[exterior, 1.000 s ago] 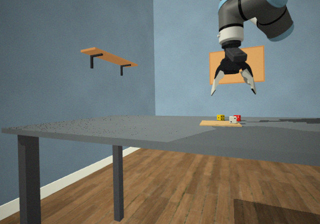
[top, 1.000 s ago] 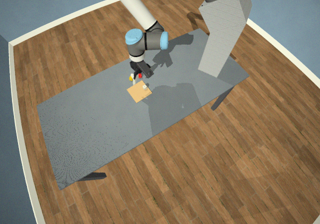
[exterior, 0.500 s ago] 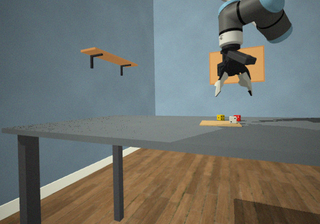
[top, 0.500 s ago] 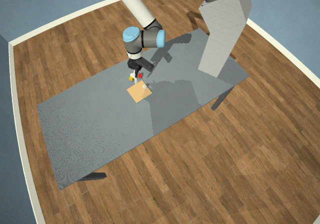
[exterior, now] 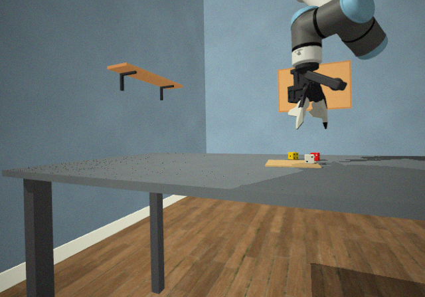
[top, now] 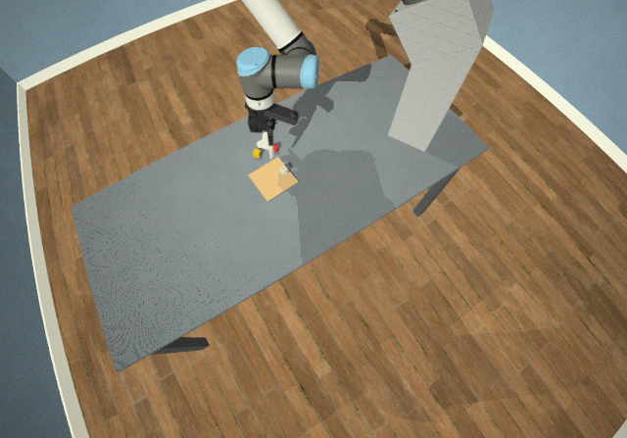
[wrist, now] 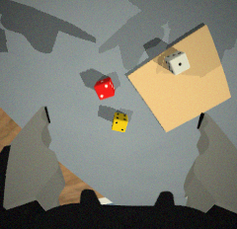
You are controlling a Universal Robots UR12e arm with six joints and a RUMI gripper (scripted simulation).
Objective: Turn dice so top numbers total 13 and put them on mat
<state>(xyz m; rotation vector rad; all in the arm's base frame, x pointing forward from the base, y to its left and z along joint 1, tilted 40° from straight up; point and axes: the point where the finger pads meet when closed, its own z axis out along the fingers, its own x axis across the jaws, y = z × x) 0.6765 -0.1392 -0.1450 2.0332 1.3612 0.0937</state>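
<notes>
My gripper [top: 265, 150] [exterior: 311, 127] [wrist: 123, 111] is open and empty, high above the table. A white die [top: 284, 170] [exterior: 309, 158] [wrist: 178, 62] sits flat on the square tan mat [top: 266, 186] [exterior: 279, 163] [wrist: 180, 103], near one edge; its top seems to show one pip. A red die [top: 275, 147] [exterior: 316, 156] [wrist: 105, 89] and a yellow die [top: 257, 153] [exterior: 292, 155] [wrist: 119, 122] sit flat on the table beside the mat. In the wrist view both lie between the spread fingers' lines of reach, far below. I cannot read their top numbers surely.
The grey table [top: 202, 230] [exterior: 171, 173] carries the mat and dice. The arm's pale pedestal [top: 435, 69] stands at one end. A wall shelf [exterior: 147, 76] and an orange wall board [exterior: 335, 91] show behind. Arm shadows fall across part of the mat.
</notes>
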